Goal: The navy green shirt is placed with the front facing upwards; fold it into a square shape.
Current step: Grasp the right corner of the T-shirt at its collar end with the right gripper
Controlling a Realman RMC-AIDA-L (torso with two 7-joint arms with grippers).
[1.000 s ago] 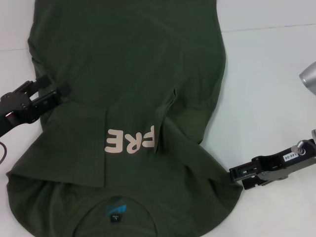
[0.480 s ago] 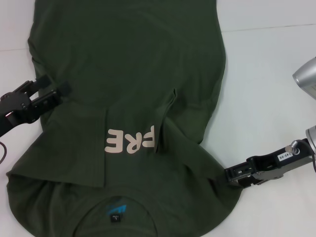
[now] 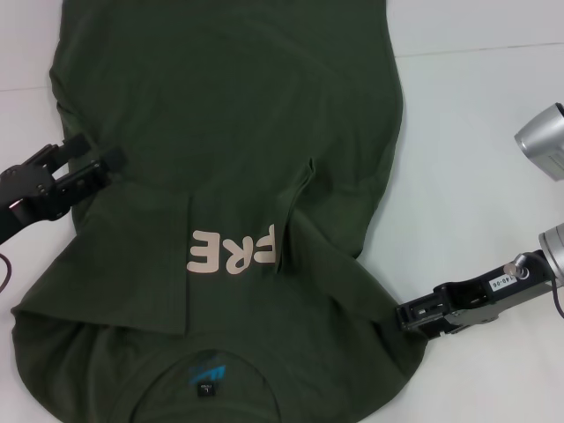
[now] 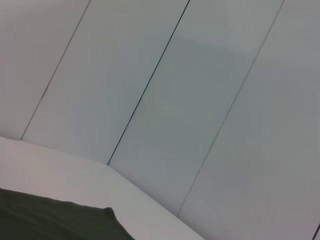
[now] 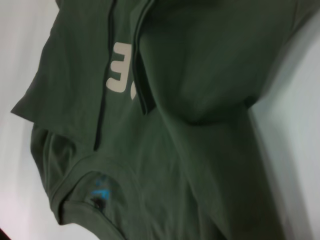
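The right gripper [image 3: 407, 317], a black two-fingered clamp on a black wrist, is seen low at the right edge of the navy green shirt [image 3: 229, 132], a large dark olive cotton T-shirt with pale block letters "FRE" [image 3: 233, 250] on its chest. Whether its fingers are closed on the cloth cannot be told; the tips are lost against the dark hem. The left gripper [image 3: 95, 154], also black, is held with its fingers apart at the shirt's left edge, raised well clear of the cloth, nothing clamped.

The shirt is spread on the white table [image 3: 476, 132], both sides already folded inward over the chest, the collar with its small blue neck label [image 3: 205, 374] nearest the robot.

Several risks are judged from this. If only one layer is caught on the right, the side fold could be dragged open. If the two edges are lifted unevenly, the fold could be skewed and a crooked shape left. Loose folds near the letters could be bunched.
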